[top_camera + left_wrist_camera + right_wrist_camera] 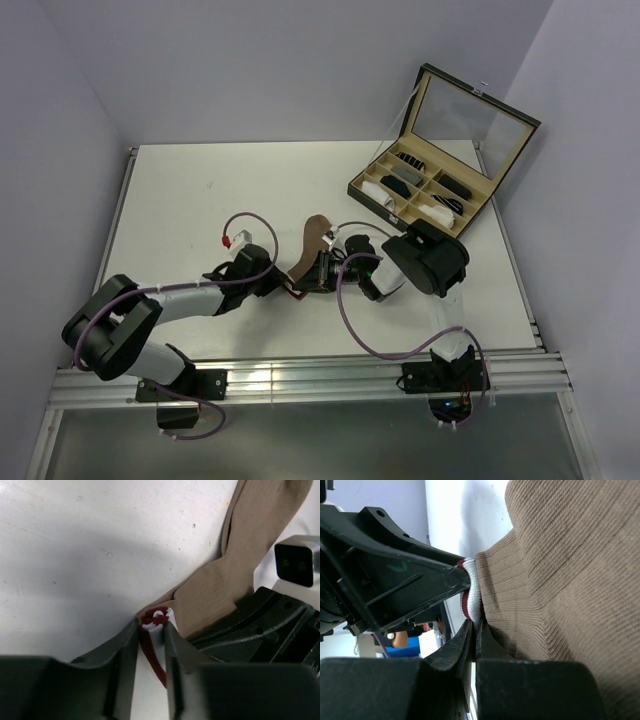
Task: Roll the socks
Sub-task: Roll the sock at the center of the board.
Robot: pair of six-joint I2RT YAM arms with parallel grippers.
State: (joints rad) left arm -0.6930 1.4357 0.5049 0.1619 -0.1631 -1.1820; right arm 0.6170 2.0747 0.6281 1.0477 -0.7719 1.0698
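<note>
Ok, both grippers clamped on the tan sock at its cuff, mid-table.
L gripper: jaws nearly closed, thin gap packed w/ the red-white striped cuff. R gripper: jaws pressed almost together on the same cuff edge, tips facing L's fingers, just beside them. Sock body lies flat on the white table, toe end pointing away from arm bases. Open compartment case sits far right, apart from sock.
</note>
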